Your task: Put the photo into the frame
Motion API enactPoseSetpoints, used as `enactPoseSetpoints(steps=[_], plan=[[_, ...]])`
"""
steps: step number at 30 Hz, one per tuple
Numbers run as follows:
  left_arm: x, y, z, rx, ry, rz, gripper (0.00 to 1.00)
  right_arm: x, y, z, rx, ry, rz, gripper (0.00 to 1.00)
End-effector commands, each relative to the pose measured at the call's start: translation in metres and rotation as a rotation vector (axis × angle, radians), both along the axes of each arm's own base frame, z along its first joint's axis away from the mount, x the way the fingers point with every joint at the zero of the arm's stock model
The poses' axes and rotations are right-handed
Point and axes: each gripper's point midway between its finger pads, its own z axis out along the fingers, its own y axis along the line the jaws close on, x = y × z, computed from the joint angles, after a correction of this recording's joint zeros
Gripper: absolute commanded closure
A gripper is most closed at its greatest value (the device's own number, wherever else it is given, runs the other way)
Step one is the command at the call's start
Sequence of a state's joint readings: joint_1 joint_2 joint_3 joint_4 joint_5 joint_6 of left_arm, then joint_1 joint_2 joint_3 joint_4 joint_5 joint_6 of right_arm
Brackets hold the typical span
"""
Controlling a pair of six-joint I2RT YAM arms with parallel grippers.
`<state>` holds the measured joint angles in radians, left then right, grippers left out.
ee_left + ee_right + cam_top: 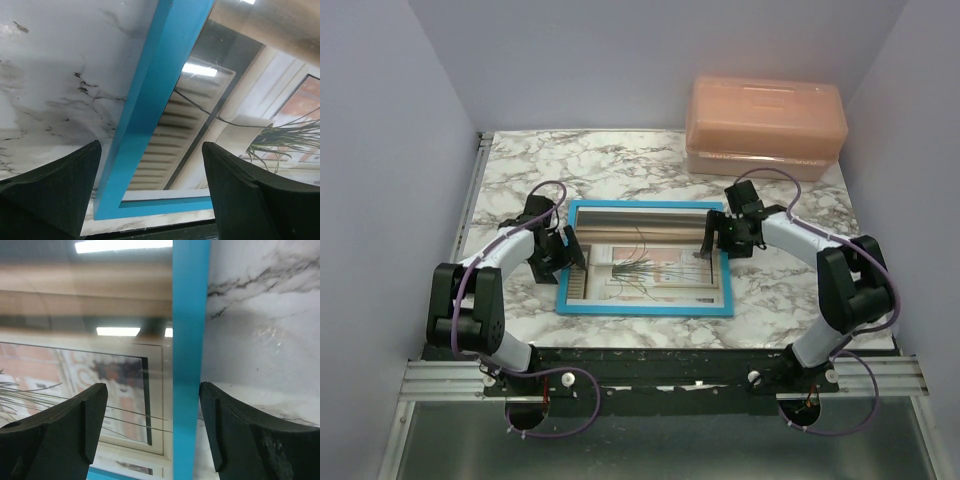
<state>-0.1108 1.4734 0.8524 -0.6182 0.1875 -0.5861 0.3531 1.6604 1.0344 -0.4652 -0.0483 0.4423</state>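
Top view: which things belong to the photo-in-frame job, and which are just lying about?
Job:
- the frame, blue face up on the table
- the photo, showing inside the frame
- left gripper and right gripper, both open, one over each side rail

Lying about:
- peach plastic box, far right corner
- marble table, just the surface
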Motion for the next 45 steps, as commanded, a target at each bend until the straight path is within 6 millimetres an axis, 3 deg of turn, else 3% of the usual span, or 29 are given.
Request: enactPoseSetpoints(steps=[1, 4, 9, 17, 24, 28, 35, 39, 45], plan=[[0.002, -0.01, -0.007, -0.049, 0.011, -0.021, 0.18, -0.027, 0.032, -0.011, 0.216, 0.114, 0.008, 0.19], [-0.003, -0.017, -0.005, -0.087, 0.014, -0.04, 0.22, -0.025, 0.043, -0.016, 0.275, 0.133, 0.016, 0.19], [-0.024, -0.038, -0.007, -0.146, 0.045, -0.105, 0.26, 0.004, 0.055, -0.009, 0.28, 0.102, 0.048, 0.18], [-0.083, -0.086, -0.008, -0.226, 0.11, -0.219, 0.29, 0.055, 0.066, -0.008, 0.227, 0.083, 0.105, 0.18], [-0.143, -0.129, -0.001, -0.279, 0.167, -0.358, 0.29, 0.073, 0.074, -0.026, 0.223, 0.1, 0.108, 0.15], [-0.159, -0.157, 0.003, -0.334, 0.172, -0.417, 0.29, 0.082, 0.066, -0.03, 0.168, 0.089, 0.076, 0.13], [-0.153, -0.176, 0.017, -0.391, 0.103, -0.433, 0.23, 0.087, 0.031, -0.004, 0.015, -0.017, -0.018, 0.1], [-0.138, -0.19, 0.027, -0.427, 0.061, -0.419, 0.2, 0.089, 0.012, 0.03, -0.046, -0.113, -0.071, 0.06], [-0.12, -0.223, 0.026, -0.457, 0.07, -0.446, 0.2, 0.081, 0.001, 0.076, -0.035, -0.201, -0.095, 0.0]])
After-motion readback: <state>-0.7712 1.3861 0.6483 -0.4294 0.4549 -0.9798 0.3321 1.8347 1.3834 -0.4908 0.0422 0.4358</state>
